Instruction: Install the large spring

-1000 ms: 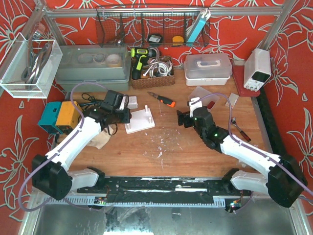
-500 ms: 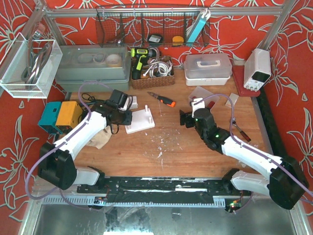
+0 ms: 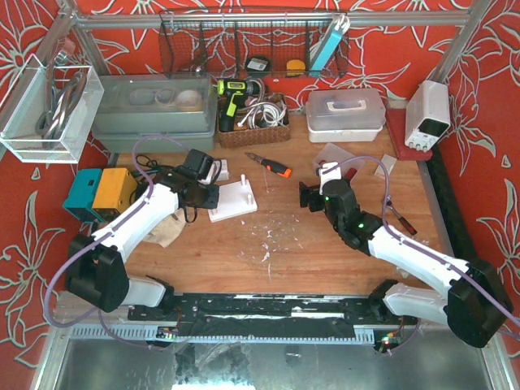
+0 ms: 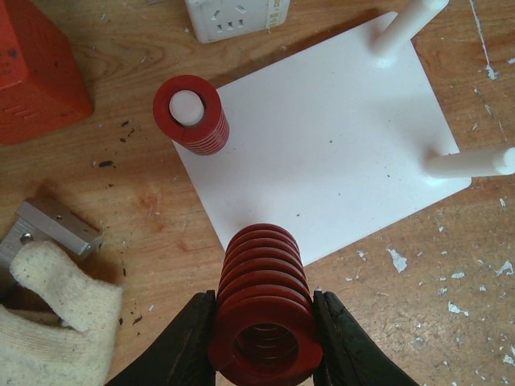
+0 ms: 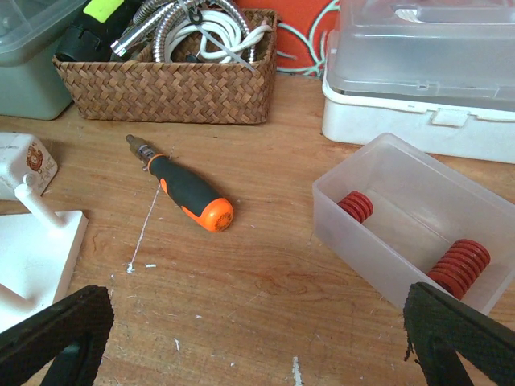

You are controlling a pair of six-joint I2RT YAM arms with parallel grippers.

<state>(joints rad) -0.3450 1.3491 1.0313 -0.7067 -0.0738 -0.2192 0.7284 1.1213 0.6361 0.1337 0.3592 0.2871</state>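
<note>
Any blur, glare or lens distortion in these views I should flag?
Top external: even light, frame posts splay outward at the edges. Left wrist: large spring sharp, soft shadow beside the small spring. Right wrist: crisp, faint sheen on the clear tub.

Red large spring (image 4: 261, 277), white peg board (image 4: 338, 137), orange-and-black screwdriver (image 5: 187, 195), brown woven basket (image 5: 169, 88)
</note>
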